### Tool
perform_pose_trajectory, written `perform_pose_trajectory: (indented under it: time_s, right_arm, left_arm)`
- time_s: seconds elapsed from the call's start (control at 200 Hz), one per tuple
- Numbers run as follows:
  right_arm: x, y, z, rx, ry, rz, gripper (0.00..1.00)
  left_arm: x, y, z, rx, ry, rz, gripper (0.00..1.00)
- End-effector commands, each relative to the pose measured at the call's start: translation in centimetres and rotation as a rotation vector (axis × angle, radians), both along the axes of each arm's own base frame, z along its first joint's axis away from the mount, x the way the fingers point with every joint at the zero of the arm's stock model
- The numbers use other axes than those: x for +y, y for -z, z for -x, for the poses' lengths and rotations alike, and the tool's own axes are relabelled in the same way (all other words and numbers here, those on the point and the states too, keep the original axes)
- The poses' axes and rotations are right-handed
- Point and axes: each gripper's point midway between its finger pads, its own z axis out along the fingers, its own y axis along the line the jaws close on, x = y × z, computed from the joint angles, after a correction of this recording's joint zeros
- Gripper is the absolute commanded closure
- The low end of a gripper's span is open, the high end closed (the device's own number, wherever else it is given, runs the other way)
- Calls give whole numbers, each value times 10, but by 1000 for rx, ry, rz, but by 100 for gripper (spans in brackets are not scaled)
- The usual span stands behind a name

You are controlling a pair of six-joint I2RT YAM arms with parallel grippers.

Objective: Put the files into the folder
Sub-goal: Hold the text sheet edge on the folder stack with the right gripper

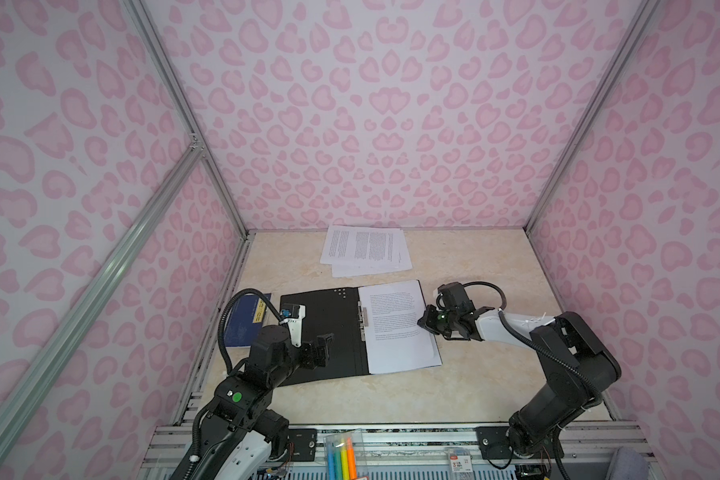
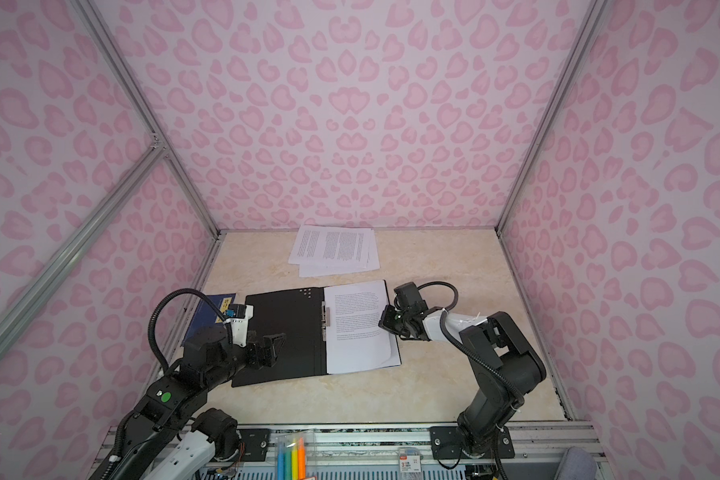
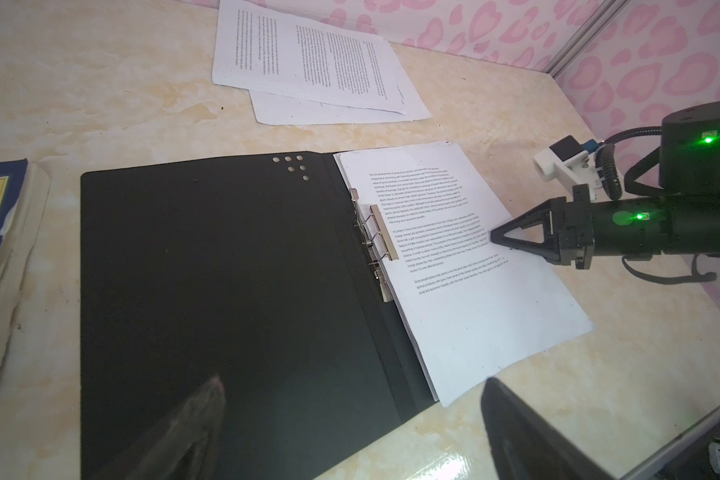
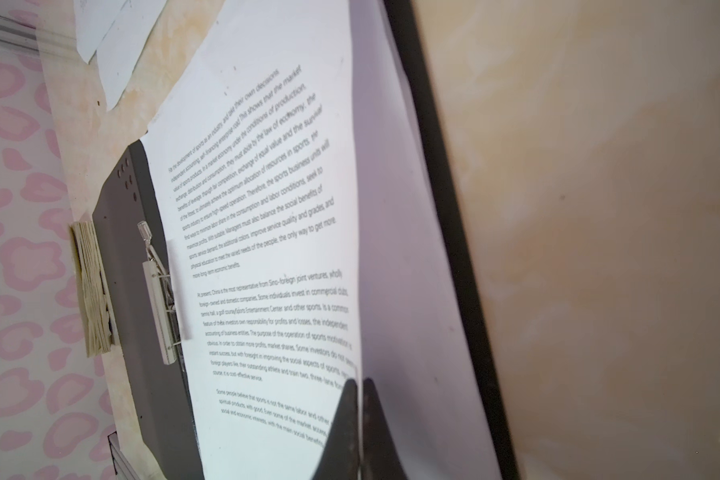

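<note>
Bare tabletop (image 1: 287, 275) between folder (image 1: 333, 309) and files (image 1: 366, 249)

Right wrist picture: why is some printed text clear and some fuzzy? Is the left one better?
Right wrist view: on the white printed sheet, lines in the middle read most clearly, those nearest the black right pincer and at the far top soften; the pincer itself is blurred. Left wrist view: the black left pincer is blurred too, its background sharp.
</note>
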Motion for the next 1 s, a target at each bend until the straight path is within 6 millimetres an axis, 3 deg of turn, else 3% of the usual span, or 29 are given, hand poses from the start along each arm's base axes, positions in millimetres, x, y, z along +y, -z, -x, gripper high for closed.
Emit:
perform_pose_trajectory:
  time_s: [0.0,0.14,0.49,0.845,0.995]
  right_arm:
    - [3,0,-1,-7,-7,-3,100]
    - [2,0,-1,-6,-8,-3,100]
    - [-2,-3,0,-12,1,18,65]
    - [-15,-8,-8,-32,-2,136,38]
    - [-18,-11,-19,-50,-19,195,32]
  left_arm:
    - [-2,-5,-3,-25,7,3,2]
    - [-2,-5,-3,-24,8,3,2]
    - [-2,-5,-3,-24,9,2,2]
    - [-2,-7,-2,-31,12,6,2]
    - [-2,-6,-2,-31,10,5,2]
